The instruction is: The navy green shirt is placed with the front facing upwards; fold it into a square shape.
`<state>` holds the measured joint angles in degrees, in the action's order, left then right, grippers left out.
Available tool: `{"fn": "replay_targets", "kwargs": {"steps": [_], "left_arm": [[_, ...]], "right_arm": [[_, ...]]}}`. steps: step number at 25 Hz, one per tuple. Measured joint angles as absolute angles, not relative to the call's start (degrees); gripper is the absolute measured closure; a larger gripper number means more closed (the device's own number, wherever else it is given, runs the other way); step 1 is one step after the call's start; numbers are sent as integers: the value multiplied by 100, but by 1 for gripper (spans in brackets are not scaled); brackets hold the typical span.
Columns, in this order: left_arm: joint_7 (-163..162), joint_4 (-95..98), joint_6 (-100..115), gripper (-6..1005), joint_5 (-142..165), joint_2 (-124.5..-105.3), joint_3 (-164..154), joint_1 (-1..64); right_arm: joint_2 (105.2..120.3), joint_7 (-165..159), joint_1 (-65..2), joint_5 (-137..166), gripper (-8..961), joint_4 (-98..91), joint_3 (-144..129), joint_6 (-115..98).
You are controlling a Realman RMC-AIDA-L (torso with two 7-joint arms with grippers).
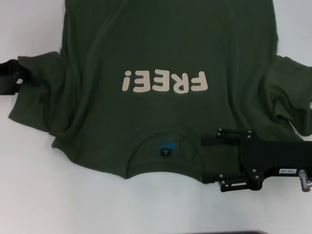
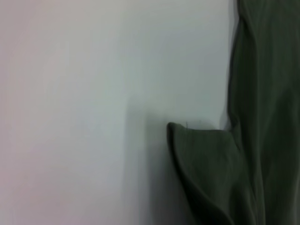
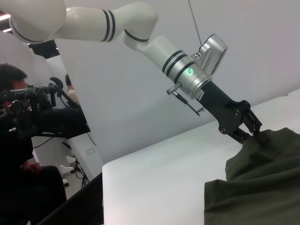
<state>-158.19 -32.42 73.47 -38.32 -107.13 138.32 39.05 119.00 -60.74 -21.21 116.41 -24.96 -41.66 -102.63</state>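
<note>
Olive cotton shirt (image 1: 161, 63) is lying face-up on counter (image 1: 58, 195). Left hand (image 3: 257, 132) is closing on sleeve left of FREE! lettering (image 1: 165, 81); right hand (image 1: 209, 161) is hovering w/ fingers spread beside collar, below it. Lift both evenly, w/o bunching.

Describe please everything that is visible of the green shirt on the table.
The navy green shirt lies front up on the white table, cream "FREE!" lettering showing, collar with black tag nearest the robot. It looks like soft cotton, wrinkled at the sleeves. The left gripper is closing on its left sleeve; the right gripper rests beside the collar.

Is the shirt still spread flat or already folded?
Spread, not folded: the navy green shirt lies front up, lettering and collar showing; the left end effector is closing on one sleeve, slightly bunched.
</note>
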Motion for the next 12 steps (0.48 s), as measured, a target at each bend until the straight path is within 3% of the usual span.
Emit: {"fn": "replay_targets", "kwargs": {"steps": [4, 6, 12], "left_arm": [[-15838, -3231, 7346, 502, -3825, -10711, 13832, 3903], [-15855, -3231, 7343, 744, -3822, -10711, 13830, 3892], [-15858, -3239, 7392, 967, -3761, -10707, 13840, 3895]], "right_arm": [[11896, -6076, -2121, 11640, 77, -2496, -4165, -10256], [11891, -6076, -2122, 11641, 77, -2496, -4166, -10255], [11890, -6075, -2131, 11637, 77, -2496, -4165, -10252]]}}
